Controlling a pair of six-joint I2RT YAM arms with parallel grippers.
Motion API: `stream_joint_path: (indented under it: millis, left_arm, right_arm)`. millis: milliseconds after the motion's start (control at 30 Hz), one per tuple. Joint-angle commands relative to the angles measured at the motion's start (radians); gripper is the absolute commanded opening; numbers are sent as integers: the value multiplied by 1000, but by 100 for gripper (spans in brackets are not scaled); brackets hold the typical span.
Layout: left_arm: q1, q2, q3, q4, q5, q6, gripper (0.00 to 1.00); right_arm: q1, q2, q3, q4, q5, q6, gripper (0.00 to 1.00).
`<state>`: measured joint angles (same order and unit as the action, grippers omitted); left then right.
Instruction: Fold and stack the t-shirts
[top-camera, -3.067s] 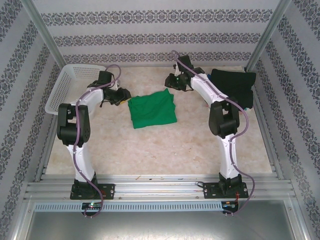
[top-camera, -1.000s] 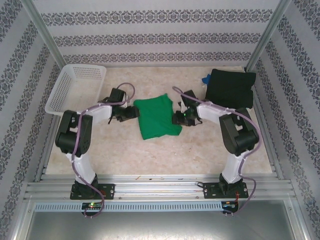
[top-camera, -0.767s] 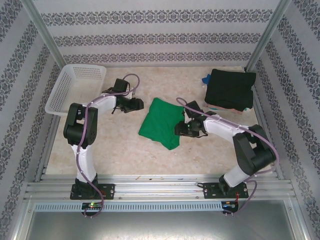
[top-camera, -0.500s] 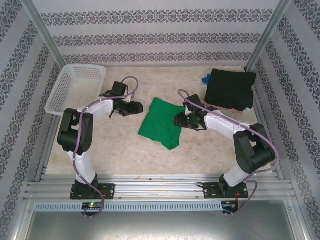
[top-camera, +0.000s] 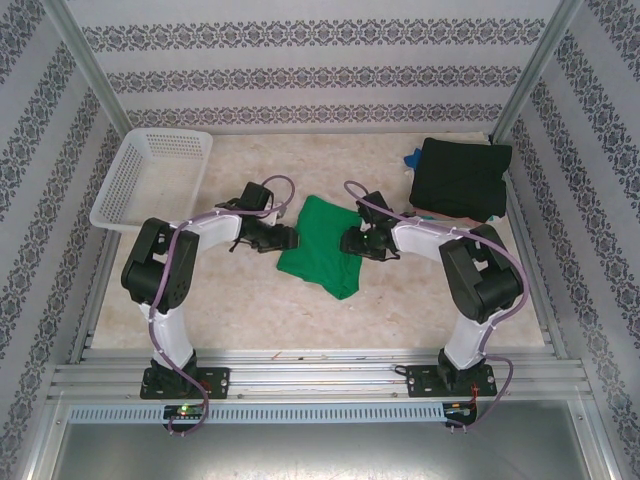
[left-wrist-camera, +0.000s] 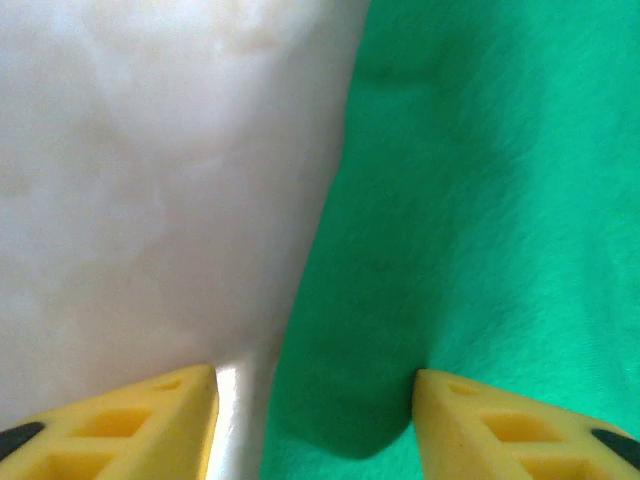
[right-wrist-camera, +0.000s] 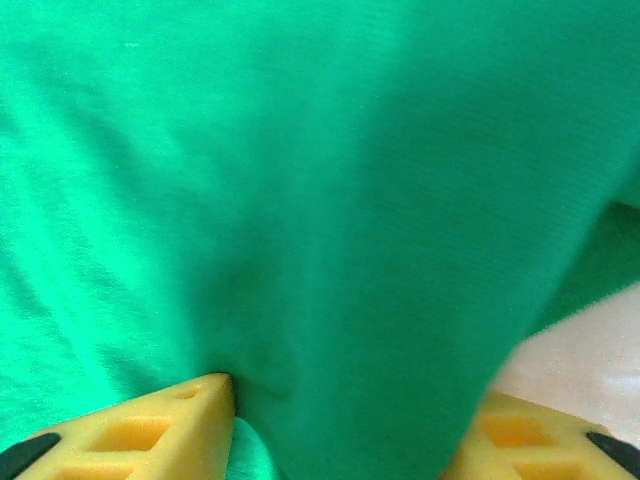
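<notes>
- Left of centre: brings left claw (left-wrist-camera: 315, 385) off bare table (left-wrist-camera: 150, 150) onto left edge of green shirt (top-camera: 322, 250); fingers half apart, astride edge, one on table, one on cloth, nothing pinched yet.
- Centre: leaves shirt folded, skewed, mid-table, same as half a second back.
- Right of centre: draws right claw (right-wrist-camera: 345, 390) in over shirt's right edge; fingers half apart, cloth bulging between; cannot tell whether pinched.
- Far right: black shirt pile (top-camera: 460, 178) waiting.
- Looks like setup for two-sided lift toward pile.
</notes>
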<state>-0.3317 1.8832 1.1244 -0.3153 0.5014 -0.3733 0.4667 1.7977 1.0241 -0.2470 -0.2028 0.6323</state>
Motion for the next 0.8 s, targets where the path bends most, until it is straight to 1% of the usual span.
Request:
stream_joint_path:
  millis: [0, 100, 200, 267, 367, 467, 633, 767]
  left_arm:
    - [17, -25, -66, 23, 1, -12, 48]
    - [39, -60, -116, 29, 7, -22, 47]
    - [48, -112, -130, -6, -8, -13, 47]
    - [48, -149, -126, -29, -24, -4, 49]
    - [48, -148, -87, -57, -38, 12, 52]
    - [49, -95, -25, -96, -31, 27, 52]
    - [49, -58, -11, -65, -8, 11, 52]
    - [48, -50, -6, -65, 3, 8, 52]
  right_arm:
    - [53, 24, 61, 33, -39, 16, 50]
    - [61, 25, 89, -1, -8, 6, 50]
    - [61, 6, 101, -79, 86, -26, 52]
    - [56, -8, 85, -103, 130, -33, 54]
    - [52, -4, 49, -71, 89, -23, 54]
    - [58, 14, 35, -54, 74, -6, 55]
    - [59, 23, 6, -20, 59, 15, 55]
    - [56, 32, 2, -26, 59, 26, 55]
